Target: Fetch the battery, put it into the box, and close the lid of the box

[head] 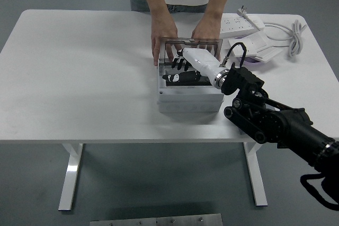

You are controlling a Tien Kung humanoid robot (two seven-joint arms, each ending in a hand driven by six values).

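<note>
Inside the box [188, 99], which end of the battery [180, 78] is which cannot be made out. A dark, longish shape with a pale spot near its left end runs left to right across the picture there, its right end covered by the robot's arm; whether it is the battery or part of the right hand cannot be told. The box is a grey open-topped case standing near the middle of the white surface [79, 78], with its clear lid [189, 43] raised upright along its far edge.

The right hand [179, 65] reaches into the box from the right on a white forearm shell. Its dark fingers [175, 63] hang down inside the box, loosely spread; whether they touch the battery cannot be told, and they do not appear wrapped around it. Much of the box's interior is hidden behind that hand and the wrist.

At the far side of the box a person stands, cut off above the chest. One of the person's hands [163, 34] rests on the box's far left corner, the other [206, 29] on the top of the lid. To the right of the box lie white power strips [249, 30] and a cable [291, 33].
</note>
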